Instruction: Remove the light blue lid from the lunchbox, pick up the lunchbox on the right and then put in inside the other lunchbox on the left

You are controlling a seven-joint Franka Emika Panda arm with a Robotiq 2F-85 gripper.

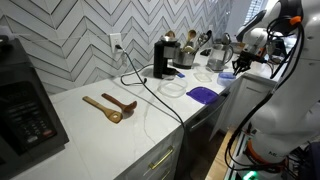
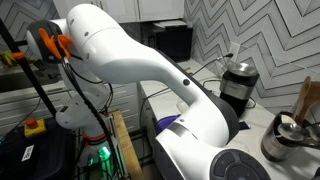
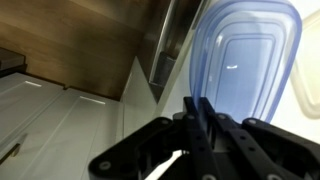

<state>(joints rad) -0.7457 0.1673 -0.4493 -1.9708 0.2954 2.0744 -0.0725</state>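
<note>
The fingers (image 3: 196, 118) pinched just the rim of the light blue lid (image 3: 245, 65), so a slip could have dropped it beyond the counter (image 1: 80, 120) edge.

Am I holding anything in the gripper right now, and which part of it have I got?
Yes: the gripper holds the light blue lid, pinched thin at its rim along one edge.

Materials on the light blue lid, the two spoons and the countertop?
The light blue lid looks like translucent glossy plastic: background shows through, small glints. The spoons: likely wood, matte brown. The countertop: smooth white, stone or laminate, cannot tell.
</note>
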